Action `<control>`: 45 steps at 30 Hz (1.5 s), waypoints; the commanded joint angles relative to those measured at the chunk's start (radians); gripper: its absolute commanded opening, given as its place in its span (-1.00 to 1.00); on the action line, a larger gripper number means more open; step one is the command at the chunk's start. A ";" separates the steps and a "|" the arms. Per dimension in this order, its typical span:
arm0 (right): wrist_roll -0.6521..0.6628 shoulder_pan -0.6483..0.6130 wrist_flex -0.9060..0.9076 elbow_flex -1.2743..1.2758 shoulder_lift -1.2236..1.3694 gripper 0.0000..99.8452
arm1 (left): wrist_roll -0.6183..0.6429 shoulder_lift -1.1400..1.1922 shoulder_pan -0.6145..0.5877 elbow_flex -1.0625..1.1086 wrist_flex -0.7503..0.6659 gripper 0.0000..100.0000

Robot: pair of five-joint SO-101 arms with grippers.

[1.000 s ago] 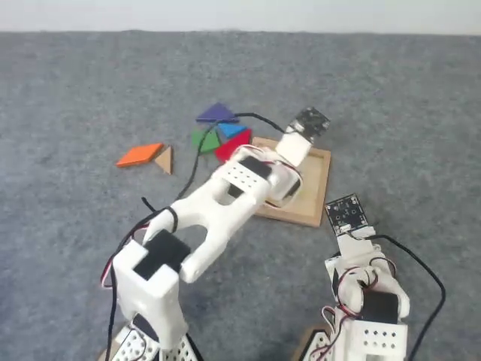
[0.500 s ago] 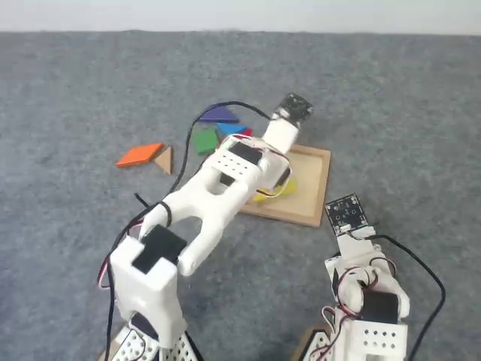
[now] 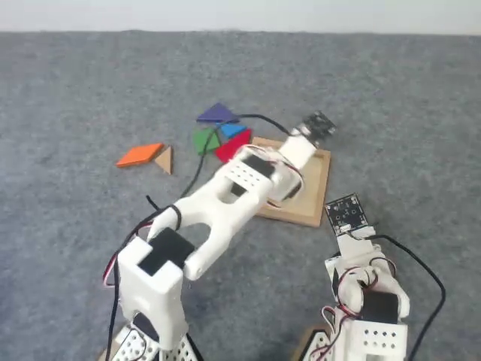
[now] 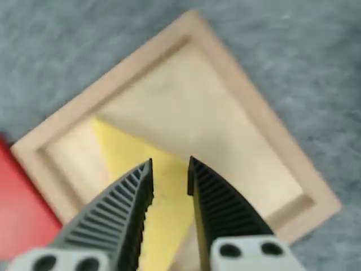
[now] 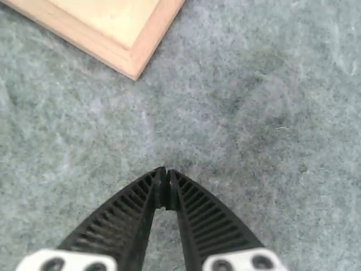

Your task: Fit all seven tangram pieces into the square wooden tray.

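**A:** Where is the left gripper [image 4: 169, 164]?

**B:** Above the square wooden tray [image 4: 254, 109], its jaws narrowly parted and gripping nothing (a flat yellow triangular piece [image 4: 123, 148] lies in the tray beneath them).

**A:** Any open room?

**B:** Much of the tray's floor is bare. A red piece [image 4: 22, 214] sits just beside the tray's outer rim. The right gripper [image 5: 165, 172], jaws closed and empty, hangs over grey carpet [image 5: 254, 101] near a tray corner.
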 commanded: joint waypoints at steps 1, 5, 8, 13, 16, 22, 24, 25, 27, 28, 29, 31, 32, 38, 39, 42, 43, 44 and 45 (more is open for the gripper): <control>0.008 -0.004 0.002 0.017 -0.015 -0.98 | 0.009 -0.009 -0.083 -0.045 0.038 -0.81; 0.008 -0.004 0.002 0.017 -0.015 -0.98 | 0.009 -0.012 -0.114 -0.045 0.044 -0.81; 0.008 -0.004 0.002 0.017 -0.015 -0.98 | 0.009 -0.012 -0.114 -0.050 0.063 -0.81; 0.008 -0.004 0.002 0.017 -0.015 -0.98 | 0.009 -0.015 -0.103 -0.050 0.046 -0.81; 0.008 -0.004 0.002 0.017 -0.015 -0.98 | 0.009 -0.061 -0.049 -0.045 -0.005 -0.81; 0.008 -0.004 0.002 0.017 -0.015 -0.98 | 0.009 -0.031 -0.002 -0.058 -0.092 -0.81; 0.008 -0.004 0.002 0.017 -0.015 -0.98 | 0.009 0.026 -0.009 -0.088 -0.074 -0.81; 0.008 -0.004 0.002 0.017 -0.015 -0.98 | 0.009 0.051 -0.018 -0.113 -0.046 -0.81; 0.008 -0.004 0.002 0.017 -0.015 -0.98 | 0.009 0.083 -0.038 -0.180 0.058 -0.81; 0.008 -0.004 0.002 0.017 -0.015 -0.98 | 0.009 0.097 -0.057 -0.211 0.106 -0.81; 0.008 -0.004 0.002 0.017 -0.015 -0.98 | 0.009 0.103 -0.075 -0.226 0.140 -0.81; 0.008 -0.004 0.002 0.017 -0.015 -0.98 | 0.009 0.109 -0.110 -0.232 0.163 -0.81; 0.008 -0.004 0.002 0.017 -0.015 -0.98 | 0.011 0.109 -0.132 -0.232 0.173 -0.81; 0.008 -0.004 0.002 0.017 -0.015 -0.98 | 0.008 0.106 -0.239 -0.231 0.212 -0.81; 0.008 -0.004 0.002 0.017 -0.015 -0.98 | 0.006 0.106 -0.241 -0.231 0.210 -0.81; 0.008 -0.004 0.002 0.017 -0.015 -0.98 | 0.006 0.104 -0.226 -0.228 0.213 -0.81; 0.008 -0.004 0.002 0.017 -0.015 -0.98 | 0.006 0.104 -0.218 -0.226 0.216 -0.81; 0.008 -0.004 0.002 0.017 -0.015 -0.98 | 0.006 0.104 -0.210 -0.225 0.230 -0.81; 0.008 -0.004 0.002 0.017 -0.015 -0.98 | 0.008 0.101 -0.204 -0.225 0.236 -0.81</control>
